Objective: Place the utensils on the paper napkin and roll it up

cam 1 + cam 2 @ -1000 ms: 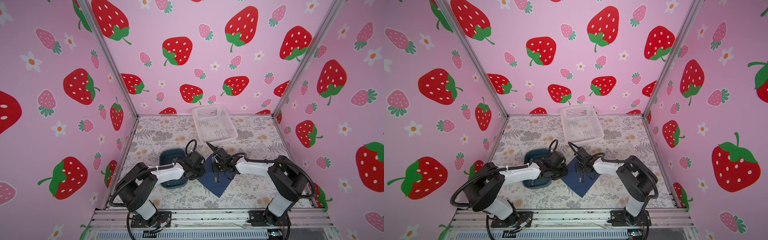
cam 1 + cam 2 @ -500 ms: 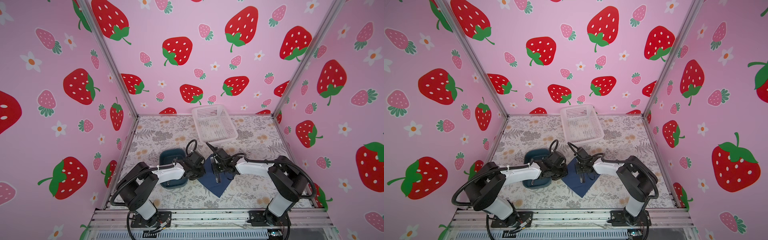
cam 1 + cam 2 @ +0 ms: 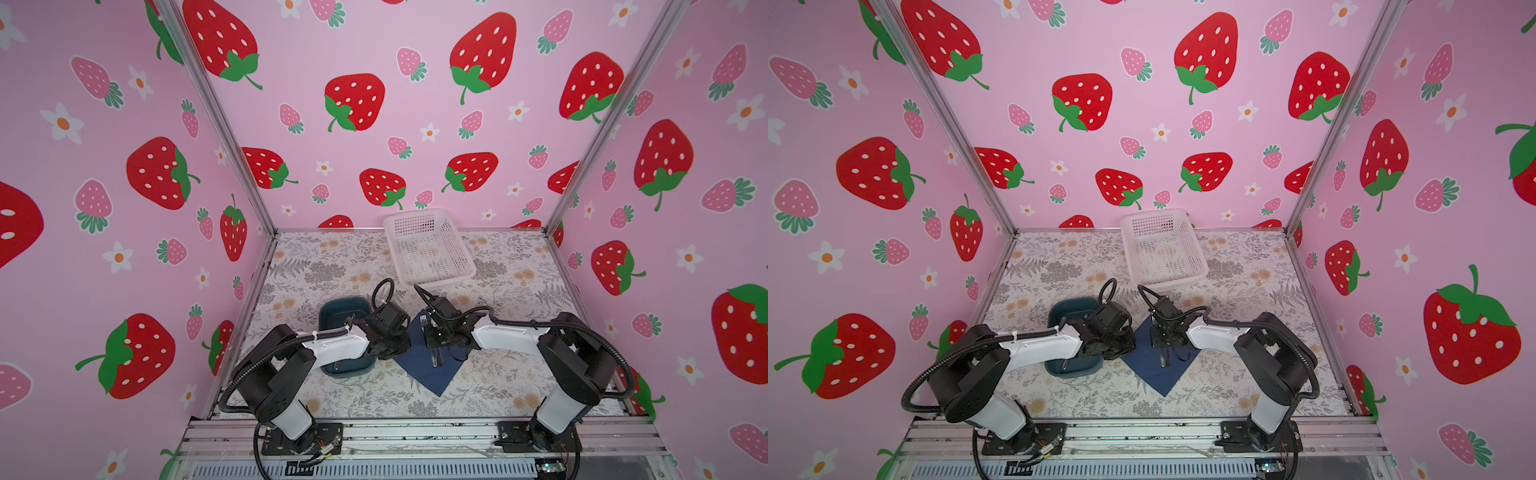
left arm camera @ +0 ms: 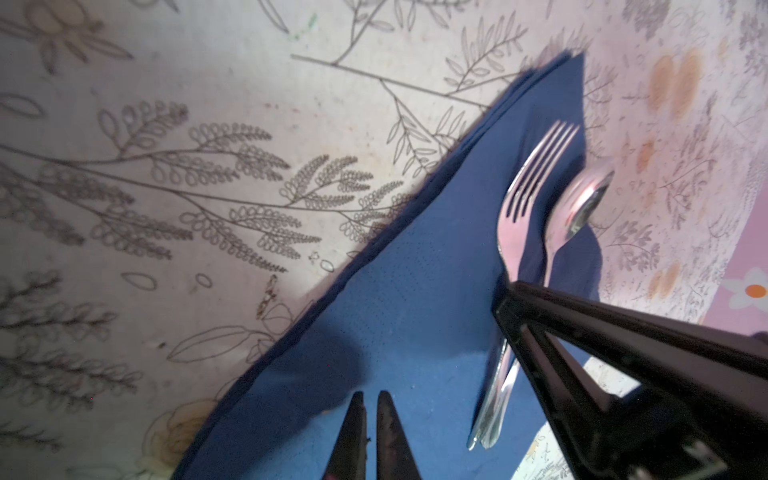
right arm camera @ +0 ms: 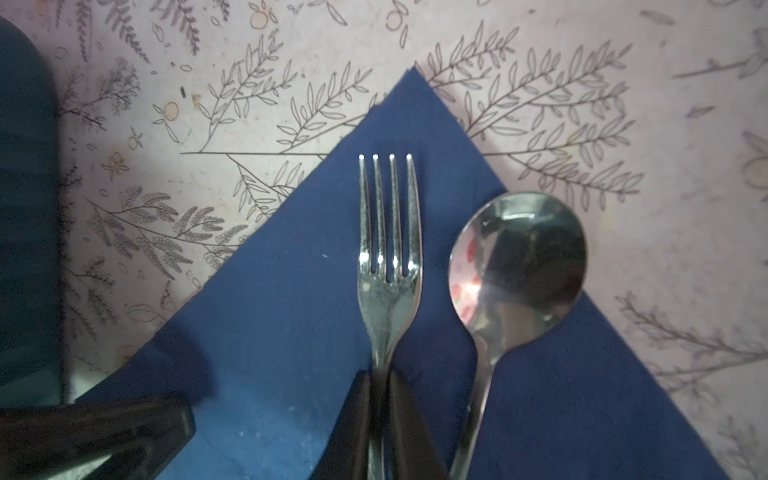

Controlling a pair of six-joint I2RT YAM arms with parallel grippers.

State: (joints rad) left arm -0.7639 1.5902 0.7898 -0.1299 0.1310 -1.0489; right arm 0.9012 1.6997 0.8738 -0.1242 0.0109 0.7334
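The navy paper napkin lies as a diamond on the floral table, between the two arms. A fork and a spoon lie side by side on it, and the spoon's bowl overhangs the napkin's edge. My right gripper is shut on the fork's handle. My left gripper is shut and empty, low over the napkin's left part. Another silver utensil lies in the teal tray, mostly hidden by the left arm.
The teal tray stands just left of the napkin, under the left arm. A white perforated basket stands at the back middle. The pink walls close in the back and both sides.
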